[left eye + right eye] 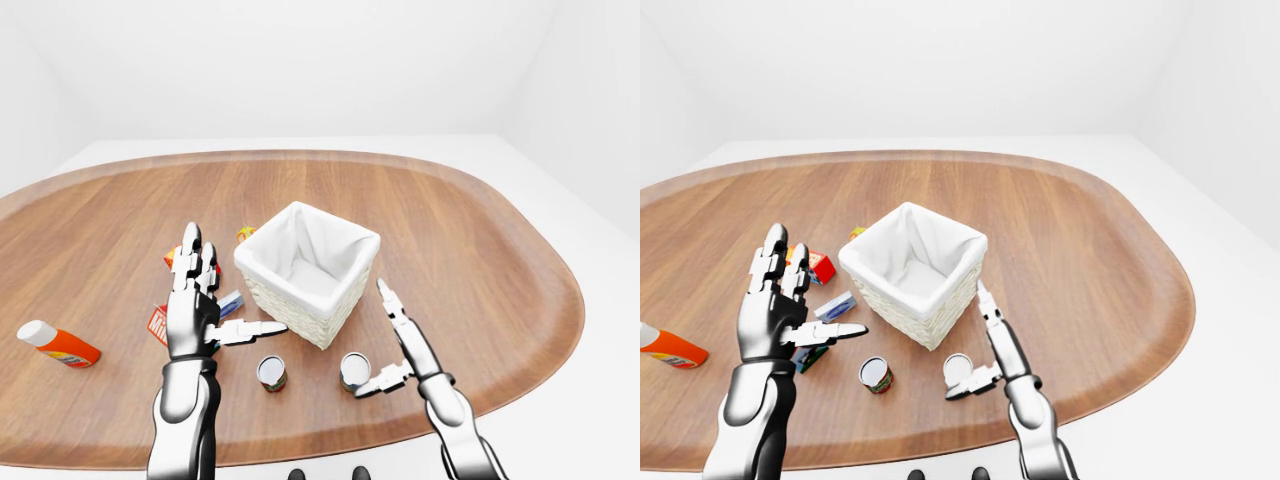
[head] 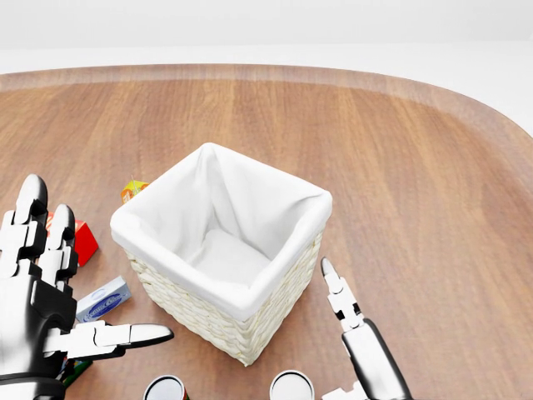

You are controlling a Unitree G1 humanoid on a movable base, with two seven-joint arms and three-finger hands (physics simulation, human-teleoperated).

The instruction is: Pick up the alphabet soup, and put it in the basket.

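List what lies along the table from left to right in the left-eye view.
Orange bottle → left hand → red-labelled can → basket → silver-topped can → right hand.

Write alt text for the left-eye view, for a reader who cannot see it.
A white-lined wicker basket sits on a wooden table, with two upright cans just below it. The robot's open right hand reaches beside the right can; its open left hand is raised left of the basket. An orange bottle lies at far left.
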